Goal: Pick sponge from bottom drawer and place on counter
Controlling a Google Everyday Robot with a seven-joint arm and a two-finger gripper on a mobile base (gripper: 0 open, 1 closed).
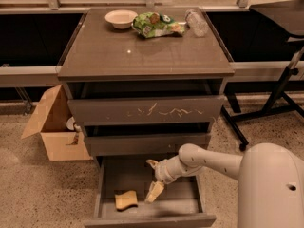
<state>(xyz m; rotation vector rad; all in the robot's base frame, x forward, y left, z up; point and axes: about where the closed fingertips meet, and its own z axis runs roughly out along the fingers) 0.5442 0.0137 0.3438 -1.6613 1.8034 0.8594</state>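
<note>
The pale yellow-tan sponge (126, 199) lies flat on the floor of the open bottom drawer (183, 207), near its front left. My gripper (153, 178) reaches into that drawer from the right, just right of the sponge and slightly above it. Its two tan fingers are spread apart with nothing between them. The lower fingertip (154, 193) is close to the sponge's right edge but apart from it. The glossy grey-brown counter (142, 49) is the cabinet's top.
On the counter's far edge stand a white bowl (120, 18), a green snack bag (155, 25) and a clear plastic bottle (196, 23). An open cardboard box (54, 127) sits on the floor left of the cabinet. A black stand (280, 91) is at the right.
</note>
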